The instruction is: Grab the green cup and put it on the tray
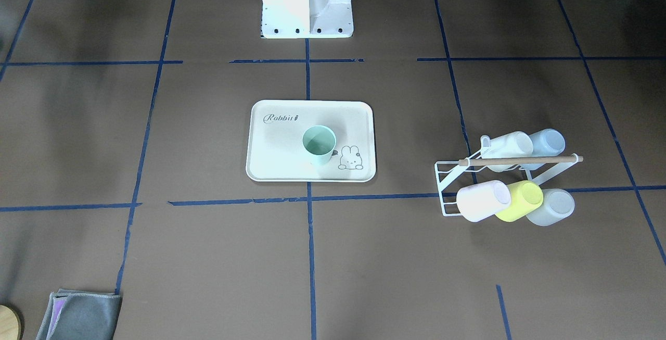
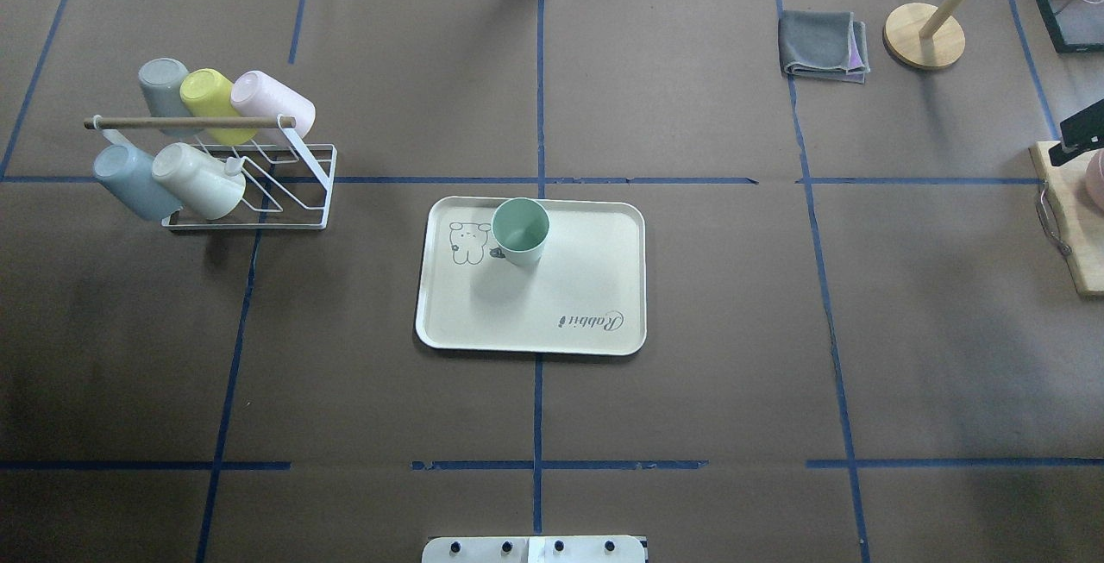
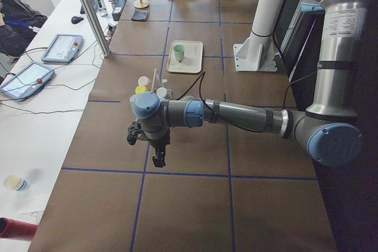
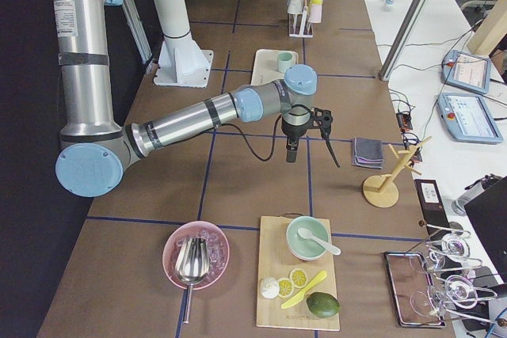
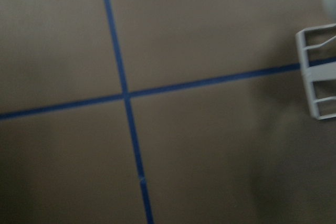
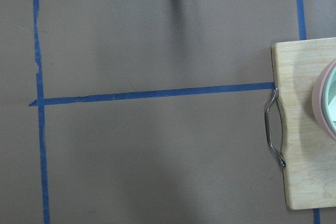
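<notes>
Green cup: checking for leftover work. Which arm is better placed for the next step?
Right, probably: the cup rack stands between the left gripper and the tray. But the green cup already stands upright on it, so little remains.

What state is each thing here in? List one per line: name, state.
green cup: upright, mouth up, not gripped
tray: flat, holding the green cup
rack: standing, five cups tilted on it
grey cloth: folded
left gripper: away from cup, jaws unclear
right gripper: away from cup, jaws unclear

Cup on tray — rack well apart
</notes>
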